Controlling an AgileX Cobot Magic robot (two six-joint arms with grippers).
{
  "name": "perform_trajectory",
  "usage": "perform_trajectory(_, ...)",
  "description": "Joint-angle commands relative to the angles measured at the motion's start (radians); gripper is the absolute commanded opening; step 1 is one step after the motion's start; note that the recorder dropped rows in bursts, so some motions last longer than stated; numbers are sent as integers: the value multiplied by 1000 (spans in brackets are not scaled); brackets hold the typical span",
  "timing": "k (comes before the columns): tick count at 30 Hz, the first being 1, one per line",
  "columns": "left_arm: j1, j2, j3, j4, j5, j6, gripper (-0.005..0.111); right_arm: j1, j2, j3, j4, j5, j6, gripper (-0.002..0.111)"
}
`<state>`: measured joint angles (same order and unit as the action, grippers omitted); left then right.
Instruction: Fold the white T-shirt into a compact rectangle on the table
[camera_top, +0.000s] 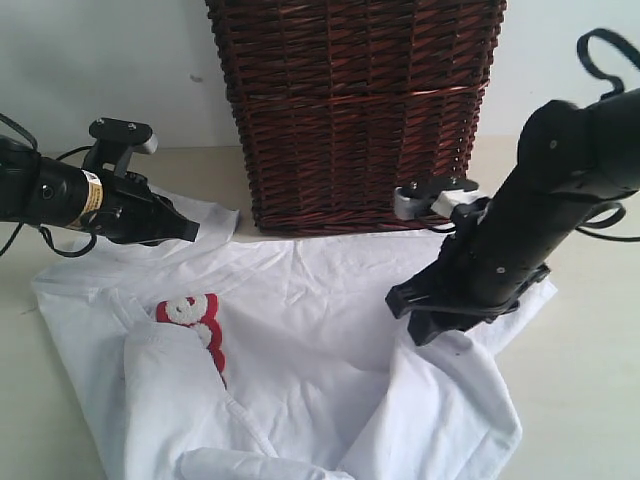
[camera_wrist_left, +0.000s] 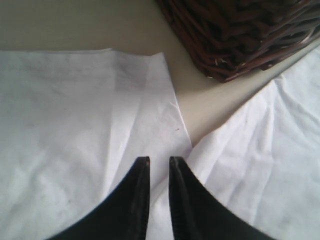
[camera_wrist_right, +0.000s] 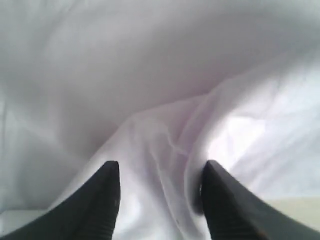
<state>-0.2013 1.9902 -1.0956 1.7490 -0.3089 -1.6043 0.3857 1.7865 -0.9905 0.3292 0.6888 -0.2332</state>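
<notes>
T-shirt (camera_top: 300, 330) on table (camera_top: 590, 400), seemingly touching basket (camera_top: 355, 110) behind

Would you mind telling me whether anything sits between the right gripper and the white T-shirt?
Nothing visible does. The right gripper has its jaws apart directly over a raised ridge of the white T-shirt; the wicker basket stands behind, clear of it.
</notes>
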Motion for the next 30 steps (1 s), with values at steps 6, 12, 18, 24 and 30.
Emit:
perform_trajectory(6, 4, -2, -9, -5, 4, 1, 17, -2, -154, 203, -297, -51, 361, 49)
perform_trajectory(12, 4, -2, -9, -5, 3, -1, 17, -2, -82, 310, -272, -267, 361, 49)
perform_trajectory(18, 4, -2, -9, -5, 3, -1, 17, -2, -59, 310, -249, -297, 322, 25)
perform_trajectory(24, 4, -2, -9, -5, 14, 1, 17, -2, -154, 308, -216, -247, 288, 0)
perform_trajectory(30, 4, -2, -9, -5, 18, 1, 17, 30, -266, 273, 128, -238, -10, 0)
